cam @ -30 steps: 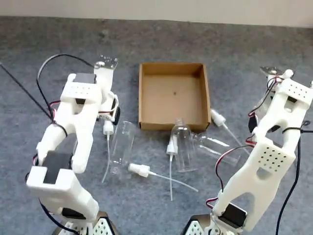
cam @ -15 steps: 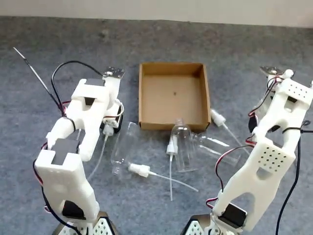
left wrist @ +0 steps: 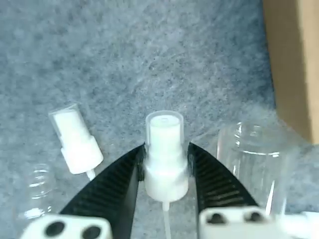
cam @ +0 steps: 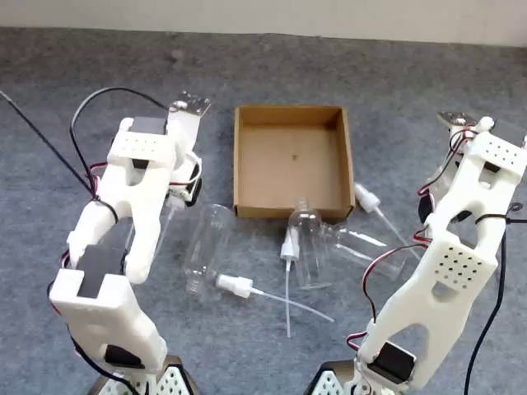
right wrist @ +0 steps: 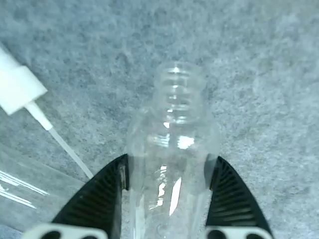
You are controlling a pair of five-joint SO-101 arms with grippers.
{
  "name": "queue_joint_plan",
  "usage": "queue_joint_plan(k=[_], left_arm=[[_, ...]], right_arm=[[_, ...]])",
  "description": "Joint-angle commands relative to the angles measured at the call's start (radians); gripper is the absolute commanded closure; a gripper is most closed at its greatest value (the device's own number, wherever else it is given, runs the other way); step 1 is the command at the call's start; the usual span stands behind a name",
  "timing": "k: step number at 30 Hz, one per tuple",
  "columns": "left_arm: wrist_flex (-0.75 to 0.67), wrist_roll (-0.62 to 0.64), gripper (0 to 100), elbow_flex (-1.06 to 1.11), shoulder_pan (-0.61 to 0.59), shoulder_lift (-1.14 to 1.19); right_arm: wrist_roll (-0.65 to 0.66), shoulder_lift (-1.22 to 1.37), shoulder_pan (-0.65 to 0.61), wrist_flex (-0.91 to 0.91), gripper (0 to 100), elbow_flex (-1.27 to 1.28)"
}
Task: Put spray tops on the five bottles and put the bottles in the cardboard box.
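Note:
My left gripper (left wrist: pixel 165 152) is shut on a white spray top (left wrist: pixel 164 167), held over the grey carpet left of the cardboard box (cam: pixel 239 164). Beside it lie another spray top (left wrist: pixel 75 144), a small bottle neck (left wrist: pixel 37 186) and a clear bottle (left wrist: pixel 254 154). My right gripper (right wrist: pixel 169 167) is part open around a clear open-necked bottle (right wrist: pixel 172 144) at the far right of the table. The box holds nothing. In front of it lie clear bottles (cam: pixel 204 247) (cam: pixel 309 243) (cam: pixel 366 245) and loose spray tops (cam: pixel 235 285) (cam: pixel 288 247) (cam: pixel 366 197).
The left arm (cam: pixel 136 193) covers the carpet left of the box, with a black cable (cam: pixel 49 156) looping out to its left. The right arm (cam: pixel 461 239) stands along the right edge. Long thin dip tubes (cam: pixel 296 304) trail from the loose tops.
The left arm closed its gripper on the spray top, and the lying bottle beside it shifted slightly. The right arm has not moved.

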Motion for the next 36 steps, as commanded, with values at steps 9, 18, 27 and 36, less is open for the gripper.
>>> queue_joint_plan(k=[9, 18, 27, 36], left_arm=[[-0.041, -0.008, 100, -0.033, 0.021, 0.097], [-0.048, -0.008, 100, -0.031, 0.022, 0.131], [-0.048, -0.008, 100, -0.031, 0.021, 0.133], [-0.048, -0.008, 100, -0.031, 0.021, 0.133]], right_arm=[[0.006, -0.028, 0.010, 0.018, 77.2, -0.008], [0.005, -0.030, -0.016, 0.018, 73.1, -0.016], [0.058, -0.031, -0.042, 0.008, 73.4, -0.027], [0.060, -0.021, -0.082, -0.041, 73.5, -0.096]])
